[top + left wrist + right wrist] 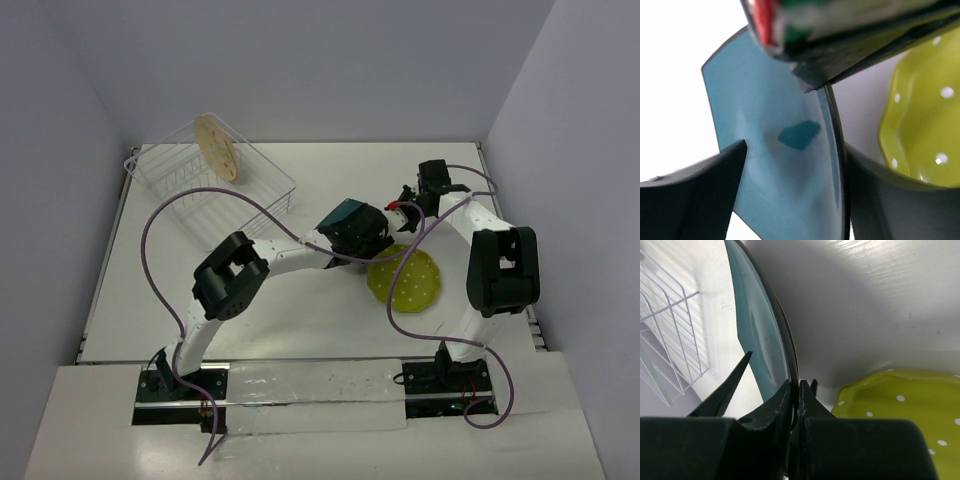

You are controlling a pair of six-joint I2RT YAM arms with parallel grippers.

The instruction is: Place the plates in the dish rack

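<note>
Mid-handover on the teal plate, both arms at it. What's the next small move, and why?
Probably close the left gripper on the teal plate. Its fingers straddle the plate with a gap on one side, so no grip yet, while the right gripper is pinched on its rim. Opening the right first would likely drop it near the yellow-green plate.

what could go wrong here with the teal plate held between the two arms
The right gripper pinches the teal plate by its thin rim only, so it may swivel or slip onto the green plate nearby. The left gripper straddles the plate with its jaws apart; if the right lets go early, the plate probably drops.
</note>
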